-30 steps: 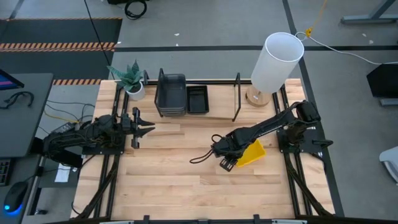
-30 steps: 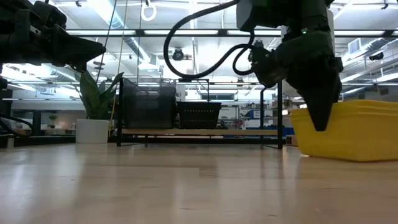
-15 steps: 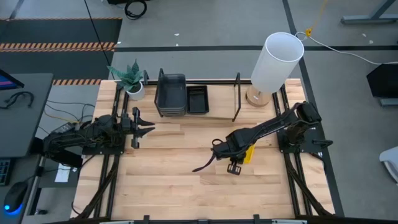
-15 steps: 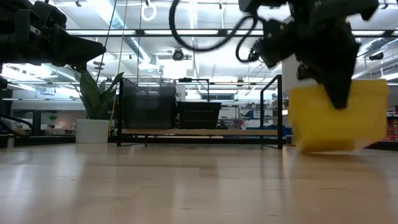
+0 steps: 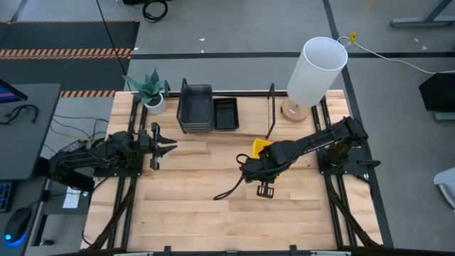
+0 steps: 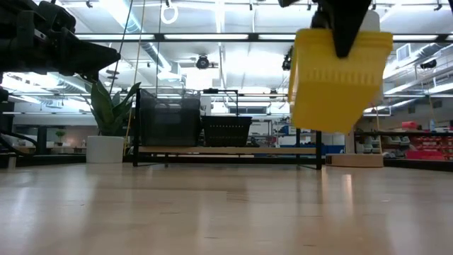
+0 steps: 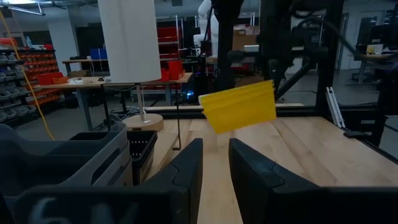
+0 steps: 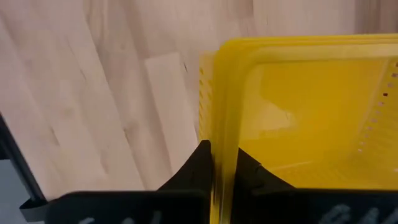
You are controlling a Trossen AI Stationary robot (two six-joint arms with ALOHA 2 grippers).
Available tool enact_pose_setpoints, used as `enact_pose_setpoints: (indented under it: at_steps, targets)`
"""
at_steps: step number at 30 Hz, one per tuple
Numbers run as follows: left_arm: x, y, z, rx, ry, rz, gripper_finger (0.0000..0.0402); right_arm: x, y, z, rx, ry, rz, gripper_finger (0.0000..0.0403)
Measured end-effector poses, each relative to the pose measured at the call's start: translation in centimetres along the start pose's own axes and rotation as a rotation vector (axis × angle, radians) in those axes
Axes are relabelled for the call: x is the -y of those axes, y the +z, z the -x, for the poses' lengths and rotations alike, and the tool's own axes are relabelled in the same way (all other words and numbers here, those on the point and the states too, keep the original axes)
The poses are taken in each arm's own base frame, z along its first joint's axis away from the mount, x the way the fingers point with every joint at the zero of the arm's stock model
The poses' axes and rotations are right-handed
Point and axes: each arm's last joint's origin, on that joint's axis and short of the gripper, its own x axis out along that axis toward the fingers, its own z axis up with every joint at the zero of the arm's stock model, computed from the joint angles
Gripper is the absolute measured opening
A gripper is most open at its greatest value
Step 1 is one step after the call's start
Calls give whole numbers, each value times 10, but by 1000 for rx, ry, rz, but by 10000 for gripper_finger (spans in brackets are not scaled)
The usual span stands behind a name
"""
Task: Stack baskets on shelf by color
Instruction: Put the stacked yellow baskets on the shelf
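A nested stack of bright yellow baskets [image 6: 338, 81] hangs in the air above the table's middle right, also seen as yellow baskets [image 5: 261, 148] from above. My right gripper [image 6: 345, 35] is shut on it, pointing down. On the shelf [image 5: 271, 110] at the far edge, dark grey baskets [image 5: 195, 107] sit stacked at the left, with a black mesh basket [image 5: 226, 114] beside them. My left gripper [image 5: 167, 148] waits open at the table's left, pointing level toward the right. My right gripper pinches one side wall [image 8: 224, 149] of the yellow stack at its rim, one finger [image 8: 245, 168] inside the baskets and one finger [image 8: 199, 165] outside. The fingers come from above, pointing down. The stack hangs below them roughly upright, slightly tilted, clear of the table.
A tall white cylinder [image 5: 316, 71] stands on a round base at the far right corner, just right of the shelf. A potted plant [image 5: 149, 89] stands at the far left corner. The shelf's right part shows bare wood.
My right gripper has shut on the yellow baskets' wall, risen and rolled, drifting toward the table's far-left. The yellow stack, resting on the table at first, is now lifted clear and hangs roughly upright from the fingers.
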Motion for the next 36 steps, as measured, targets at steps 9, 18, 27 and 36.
enact_pose_setpoints:
  at_steps: [9, 18, 27, 36]
  targets:
    - [0, 0, 0, 0, 0, 0, 86, -4, 2, 28, 56, 20, 29, 20]
    - [0, 0, 0, 0, 0, 0, 82, -3, 5, 36, 122, -57, 62, 20]
    - [0, 0, 0, -5, 0, 0, 88, 9, 22, 20, 159, -266, 144, 20]
    - [0, 0, 0, -4, -1, 0, 81, 46, 37, 11, 109, -401, 172, 20]
